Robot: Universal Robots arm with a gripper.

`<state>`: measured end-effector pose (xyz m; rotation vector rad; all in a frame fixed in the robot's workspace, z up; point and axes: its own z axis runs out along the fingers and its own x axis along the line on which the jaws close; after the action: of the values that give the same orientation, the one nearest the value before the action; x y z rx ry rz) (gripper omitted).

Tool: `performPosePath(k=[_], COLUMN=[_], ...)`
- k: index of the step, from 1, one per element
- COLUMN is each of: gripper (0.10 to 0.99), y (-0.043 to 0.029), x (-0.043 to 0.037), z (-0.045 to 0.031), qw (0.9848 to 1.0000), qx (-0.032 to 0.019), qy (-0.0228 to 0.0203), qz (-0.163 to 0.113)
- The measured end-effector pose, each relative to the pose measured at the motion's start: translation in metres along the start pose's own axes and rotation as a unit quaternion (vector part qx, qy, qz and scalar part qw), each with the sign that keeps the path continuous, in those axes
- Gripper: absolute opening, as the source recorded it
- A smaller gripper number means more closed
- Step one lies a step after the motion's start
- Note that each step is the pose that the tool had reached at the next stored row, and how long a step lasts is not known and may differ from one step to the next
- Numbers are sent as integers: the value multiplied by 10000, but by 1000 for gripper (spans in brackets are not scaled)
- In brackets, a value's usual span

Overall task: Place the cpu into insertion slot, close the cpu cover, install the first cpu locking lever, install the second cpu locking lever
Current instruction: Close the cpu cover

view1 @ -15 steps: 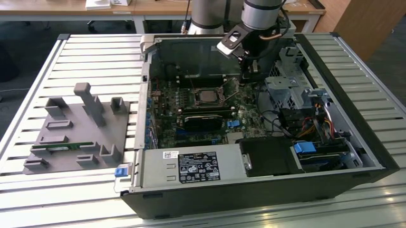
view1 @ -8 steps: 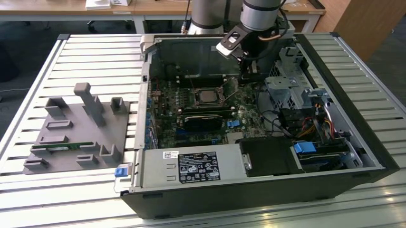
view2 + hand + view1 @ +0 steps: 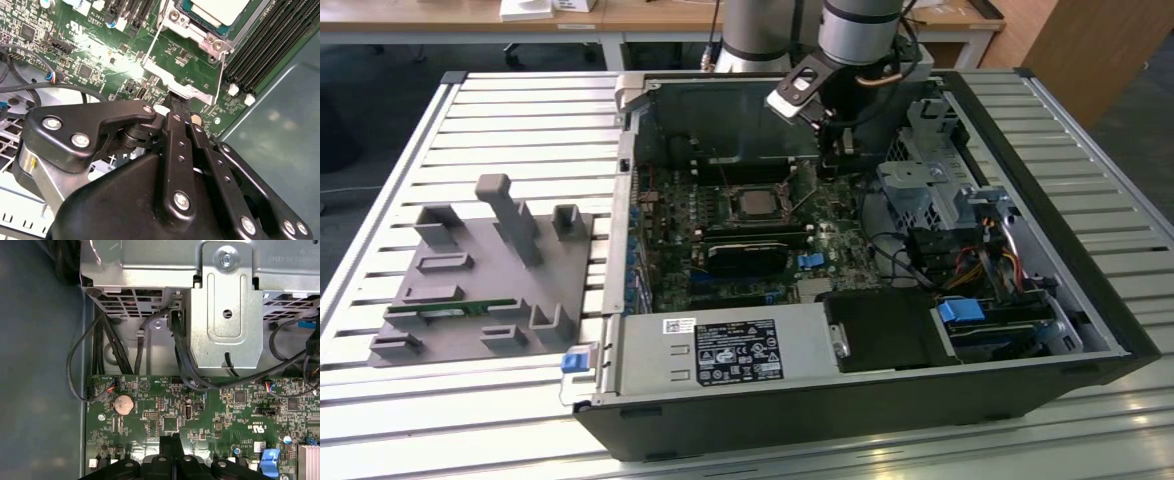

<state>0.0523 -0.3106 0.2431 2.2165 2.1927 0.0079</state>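
the small square cpu with its dull silver-grey metal top (image 3: 220,9) already sits in the black-rimmed square insertion slot (image 3: 726,204), near the middle of the green motherboard (image 3: 100,50). the thin silvery metal cpu cover (image 3: 200,32) lies framed around it.

the black end effector (image 3: 176,107) is clenched, its tips pressed together with nothing visible between them. in the second wrist view it touches, or sits just beside, the cover's tongue. two thin steel wire levers (image 3: 152,46) run along the socket's sides. whether they are latched i cannot tell.

the tips meet a narrow, smooth metal edge, so they could slip off onto the bare board and scrape the small components there. if the levers are unhooked, the cover may spring up. loose black cables (image 3: 100,345) hang close by and could snag the arm.

the open black computer case (image 3: 854,420) lies on a pale slatted metal tabletop (image 3: 520,110). a grey plastic fixture block (image 3: 494,270) stands at the exterior view's left, and wooden desks (image 3: 654,15) stand far behind.
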Motion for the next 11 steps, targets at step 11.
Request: performPosePath(k=[11], gripper=[106], y=[-45], x=[0], z=[-1], qw=[10000], qx=[0], qy=[0], qz=[0])
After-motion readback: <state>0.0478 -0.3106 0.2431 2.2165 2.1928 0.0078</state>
